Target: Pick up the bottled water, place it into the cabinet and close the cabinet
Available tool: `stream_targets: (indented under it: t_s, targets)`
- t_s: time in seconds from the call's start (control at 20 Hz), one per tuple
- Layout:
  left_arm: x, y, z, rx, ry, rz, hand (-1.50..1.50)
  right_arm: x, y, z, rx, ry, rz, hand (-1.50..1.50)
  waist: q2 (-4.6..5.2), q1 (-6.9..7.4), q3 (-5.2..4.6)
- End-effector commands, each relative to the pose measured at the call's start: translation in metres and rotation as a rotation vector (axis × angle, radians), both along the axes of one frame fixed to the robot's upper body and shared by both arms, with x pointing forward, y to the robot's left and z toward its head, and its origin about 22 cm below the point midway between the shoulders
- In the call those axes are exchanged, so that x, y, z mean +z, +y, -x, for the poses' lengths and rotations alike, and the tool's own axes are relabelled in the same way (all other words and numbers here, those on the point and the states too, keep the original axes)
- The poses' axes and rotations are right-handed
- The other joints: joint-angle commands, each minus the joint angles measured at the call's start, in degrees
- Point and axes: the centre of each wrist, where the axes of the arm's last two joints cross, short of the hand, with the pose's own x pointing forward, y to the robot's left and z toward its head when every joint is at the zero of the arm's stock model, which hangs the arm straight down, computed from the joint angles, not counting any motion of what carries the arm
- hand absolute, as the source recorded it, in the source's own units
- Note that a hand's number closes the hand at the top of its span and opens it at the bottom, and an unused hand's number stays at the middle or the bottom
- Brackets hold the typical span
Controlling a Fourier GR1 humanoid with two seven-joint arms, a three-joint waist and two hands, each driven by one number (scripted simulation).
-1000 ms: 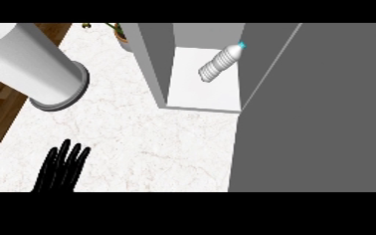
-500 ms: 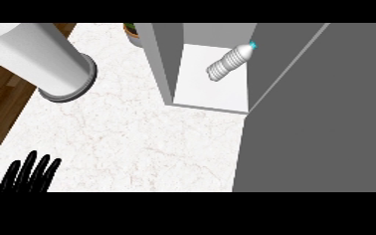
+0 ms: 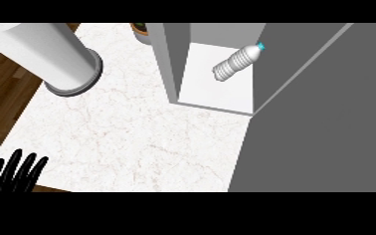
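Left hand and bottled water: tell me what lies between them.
In the head view, bare marble counter runs from the left hand to the cabinet's left wall; the bottled water lies inside, beyond that wall.

Bottled water [image 3: 236,64] lies tilted inside the open cabinet [image 3: 220,87].

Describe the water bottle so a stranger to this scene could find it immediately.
Start at the grey cabinet standing on the white marble counter, toward the upper right. On its white shelf lies the bottled water, ribbed and clear. Its blue cap sets it apart; nothing else is inside the cabinet.
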Motion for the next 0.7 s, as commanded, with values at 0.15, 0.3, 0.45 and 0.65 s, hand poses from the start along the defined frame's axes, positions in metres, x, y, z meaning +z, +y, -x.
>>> stream_targets:
  t_s: [0.15, 0.3, 0.45, 0.65]
  targets:
    - [0.012, 0.01, -0.006, -0.032, -0.015, -0.011, -1.5, -0.007, 0.025, -0.007, 0.039, 0.086, 0.047, 1.5, 0.63, 1.06, 0.0]
    - [0.014, 0.011, -0.008, -0.022, -0.037, -0.001, -1.5, -0.01, 0.024, -0.012, -0.015, 0.115, 0.023, 1.5, 0.93, 1.34, -0.02]
    - [0.016, 0.016, -0.01, -0.03, -0.033, -0.007, -1.5, -0.013, 0.025, -0.018, -0.034, 0.141, 0.005, 1.5, 1.44, 1.39, -0.04]
    - [0.022, 0.022, -0.013, -0.034, -0.046, -0.027, -1.5, -0.02, 0.029, -0.022, -0.028, 0.214, -0.042, 1.5, 1.74, 2.47, 0.11]
